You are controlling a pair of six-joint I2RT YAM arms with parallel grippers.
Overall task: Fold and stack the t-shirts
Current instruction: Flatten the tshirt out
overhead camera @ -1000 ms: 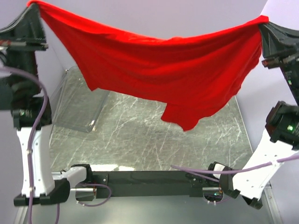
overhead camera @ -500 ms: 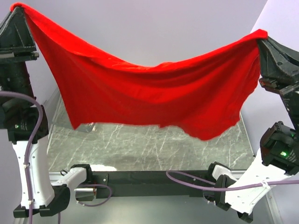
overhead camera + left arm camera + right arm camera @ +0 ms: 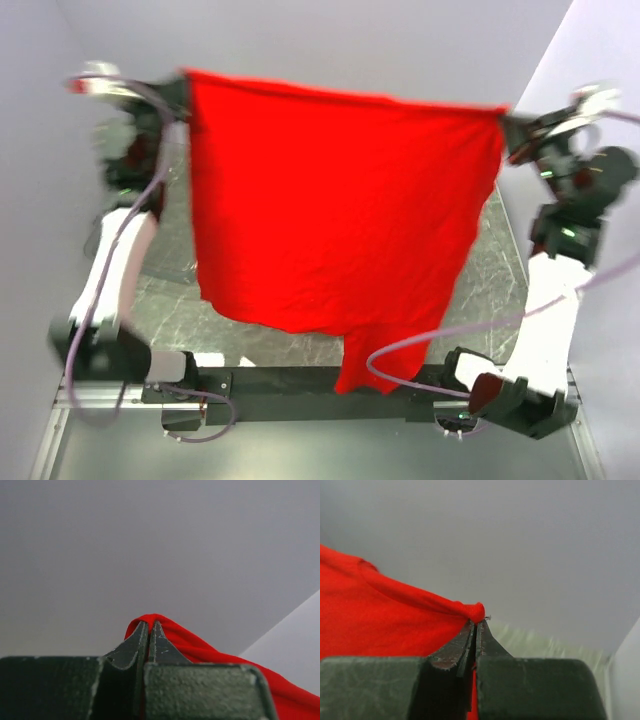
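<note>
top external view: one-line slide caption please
Left gripper and right gripper pinch the red t-shirt by two corners, spread above the table.

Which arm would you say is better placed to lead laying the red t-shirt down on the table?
Right, though only marginally. Both jaws are shut on top corners of the red t-shirt, but its dangling sleeve hangs nearer the right arm.

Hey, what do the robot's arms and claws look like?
The left arm and right arm have white shells, black joints and a trailing purple cable each. The left claw and right claw are dark and rough-textured, with two fingers tapering to narrow tips.
</note>
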